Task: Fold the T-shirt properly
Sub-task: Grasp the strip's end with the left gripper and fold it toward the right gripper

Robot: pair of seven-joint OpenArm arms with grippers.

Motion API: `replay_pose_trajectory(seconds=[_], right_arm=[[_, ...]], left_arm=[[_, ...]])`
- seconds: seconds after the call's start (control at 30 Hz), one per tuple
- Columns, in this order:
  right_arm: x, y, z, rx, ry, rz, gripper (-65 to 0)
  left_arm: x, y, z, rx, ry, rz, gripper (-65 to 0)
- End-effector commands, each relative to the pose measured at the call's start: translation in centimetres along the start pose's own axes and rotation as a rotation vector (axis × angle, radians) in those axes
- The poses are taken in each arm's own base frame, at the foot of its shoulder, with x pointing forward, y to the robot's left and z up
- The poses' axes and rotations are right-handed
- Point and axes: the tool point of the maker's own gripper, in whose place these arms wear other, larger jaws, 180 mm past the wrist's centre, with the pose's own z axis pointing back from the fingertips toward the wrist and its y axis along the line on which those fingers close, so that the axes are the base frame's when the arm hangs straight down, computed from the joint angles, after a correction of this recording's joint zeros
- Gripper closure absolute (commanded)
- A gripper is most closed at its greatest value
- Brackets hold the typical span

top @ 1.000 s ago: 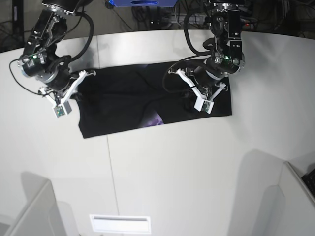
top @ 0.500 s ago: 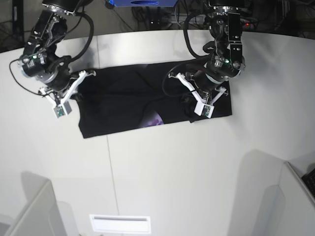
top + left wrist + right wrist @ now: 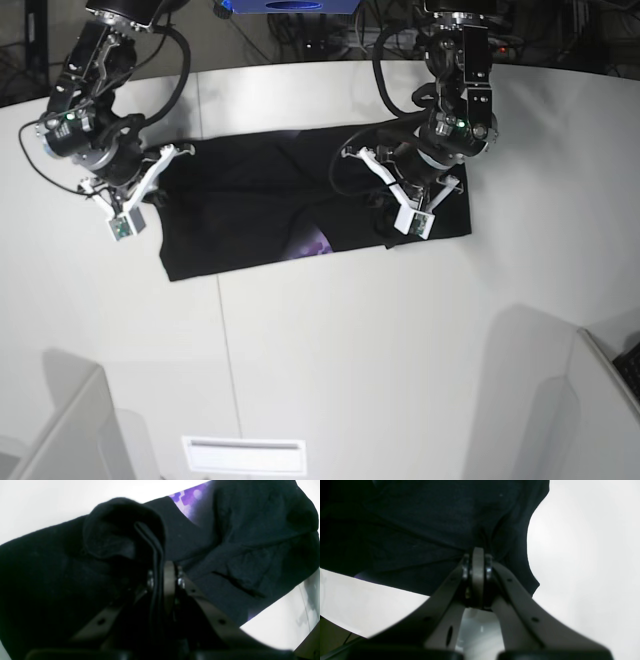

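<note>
- The right gripper (image 3: pixel 475 555), at the base view's left, is clamped on the side edge of the large black cloth T-shirt (image 3: pixel 250 205), which lies spread across the white bench (image 3: pixel 330 340).
- The soft, light fabric looks likely to sag and crease; hems and corners offer the surest hold.
- The left gripper (image 3: pixel 161 566) pinches a raised fold near the purple print (image 3: pixel 186 501).
- The smooth, pale bench should let cloth slide; grey partitions (image 3: pixel 60 430) stand near the camera.

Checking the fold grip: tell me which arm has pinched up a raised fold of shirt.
The left arm: its fingers clamp a doubled fold of the T-shirt.
</note>
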Motion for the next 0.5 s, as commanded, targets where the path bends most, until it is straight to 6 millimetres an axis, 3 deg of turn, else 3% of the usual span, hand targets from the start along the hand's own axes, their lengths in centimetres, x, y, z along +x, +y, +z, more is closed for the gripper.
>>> replay_pose_trajectory(seconds=[0.0, 0.2, 0.37, 0.47], right_arm=[[1.2, -0.2, 0.3, -0.004, -0.045, 0.004, 0.0], [1.2, -0.2, 0.3, -0.005, -0.044, 0.002, 0.0], [1.1, -0.2, 0.3, -0.005, -0.042, 0.002, 0.0], [1.1, -0.2, 0.3, -0.005, -0.042, 0.002, 0.0]], left_arm=[[1.3, -0.4, 0.2, -0.017, -0.046, -0.003, 0.0], [1.3, -0.4, 0.1, -0.017, -0.044, -0.003, 0.0], [0.8, -0.8, -0.4, -0.030, -0.025, -0.001, -31.8], [0.3, -2.6, -1.7, -0.082, 0.007, -0.026, -42.6]])
